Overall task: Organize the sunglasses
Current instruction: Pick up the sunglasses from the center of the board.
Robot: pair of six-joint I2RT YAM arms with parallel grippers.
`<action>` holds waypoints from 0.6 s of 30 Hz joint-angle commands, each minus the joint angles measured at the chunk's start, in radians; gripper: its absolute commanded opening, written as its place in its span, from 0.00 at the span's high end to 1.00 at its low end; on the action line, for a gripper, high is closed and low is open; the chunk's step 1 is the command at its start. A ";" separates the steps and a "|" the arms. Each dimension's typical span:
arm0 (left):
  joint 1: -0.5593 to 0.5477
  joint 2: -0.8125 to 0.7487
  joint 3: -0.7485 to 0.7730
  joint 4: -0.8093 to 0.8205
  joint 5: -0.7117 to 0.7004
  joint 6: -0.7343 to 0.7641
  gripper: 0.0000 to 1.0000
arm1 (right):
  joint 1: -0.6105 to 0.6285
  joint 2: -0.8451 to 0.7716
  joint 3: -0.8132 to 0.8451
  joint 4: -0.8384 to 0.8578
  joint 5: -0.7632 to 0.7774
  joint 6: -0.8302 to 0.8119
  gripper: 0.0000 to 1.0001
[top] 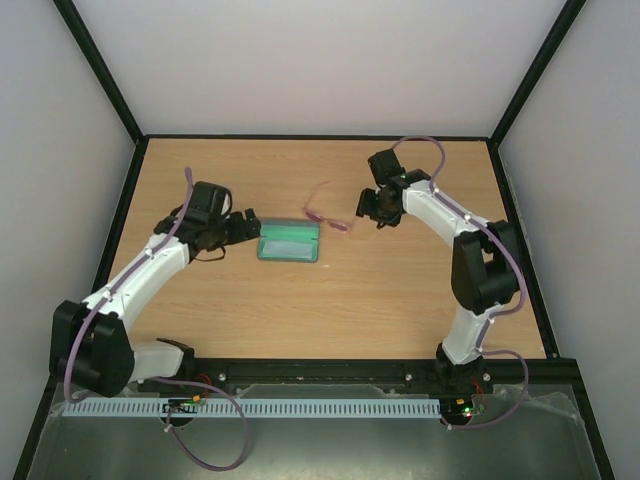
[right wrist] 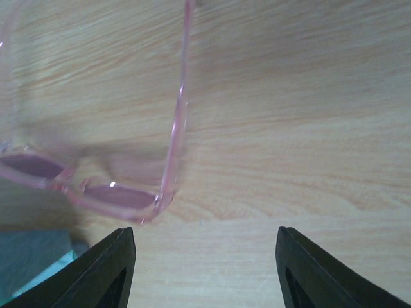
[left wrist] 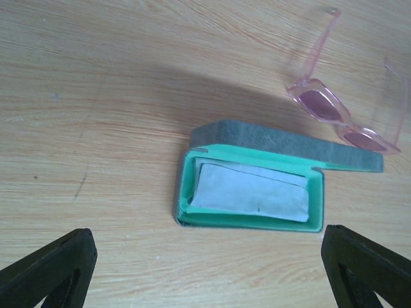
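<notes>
On the tabletop (top: 400, 300), just beyond the open case (top: 288, 242), lie the sunglasses (top: 325, 213), with left fingers (left wrist: 51, 269) and right fingers (right wrist: 103, 269) spread empty, so pickup looks pending: the right must close on the frame.

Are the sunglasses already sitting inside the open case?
No, the sunglasses lie on the table beside the case, which holds only a light cloth.

I see bare table (top: 400, 290) at six o'clock of my right gripper (top: 362, 207); sunglasses (top: 326, 214) and case (top: 289, 242) block nine o'clock.
</notes>
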 commanded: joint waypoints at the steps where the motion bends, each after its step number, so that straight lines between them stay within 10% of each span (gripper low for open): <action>1: 0.004 -0.044 0.020 -0.054 0.056 0.021 0.01 | -0.035 0.095 0.106 -0.085 0.016 -0.025 0.39; 18: 0.004 -0.081 -0.012 -0.069 0.092 0.042 0.01 | -0.043 0.375 0.369 -0.148 0.059 -0.019 0.45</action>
